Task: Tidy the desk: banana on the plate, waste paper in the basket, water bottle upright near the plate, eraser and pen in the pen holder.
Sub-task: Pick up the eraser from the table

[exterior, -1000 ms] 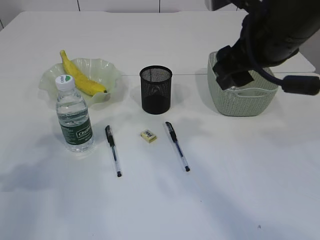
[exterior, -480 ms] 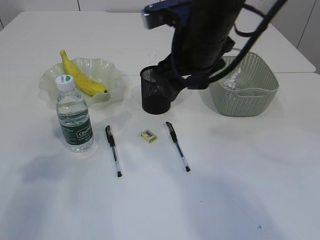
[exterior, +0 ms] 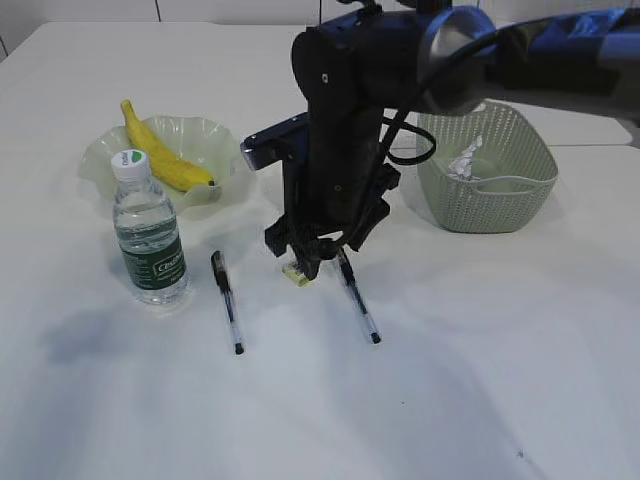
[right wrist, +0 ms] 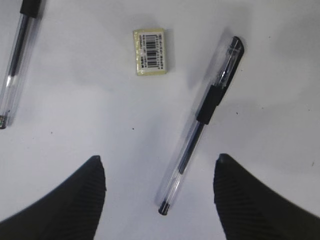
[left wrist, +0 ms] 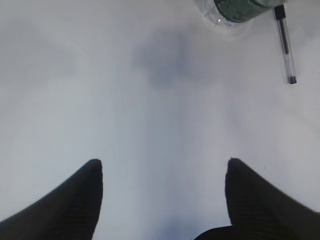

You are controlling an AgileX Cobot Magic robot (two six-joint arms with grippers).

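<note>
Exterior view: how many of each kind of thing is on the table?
Pens: 2
Eraser: 1
Banana: 1
Water bottle: 1
Plate: 1
Basket: 1
Waste paper: 1
Total: 8

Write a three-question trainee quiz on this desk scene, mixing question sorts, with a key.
1. True or false: the yellow banana lies on the pale green wavy plate.
2. Which does the right pincer hover over? A) clear water bottle B) yellow eraser with a barcode and clear pen with black grip C) green woven basket
3. Fill in: the crumpled waste paper sits in the ____.

Key: 1 true; 2 B; 3 basket.
</note>
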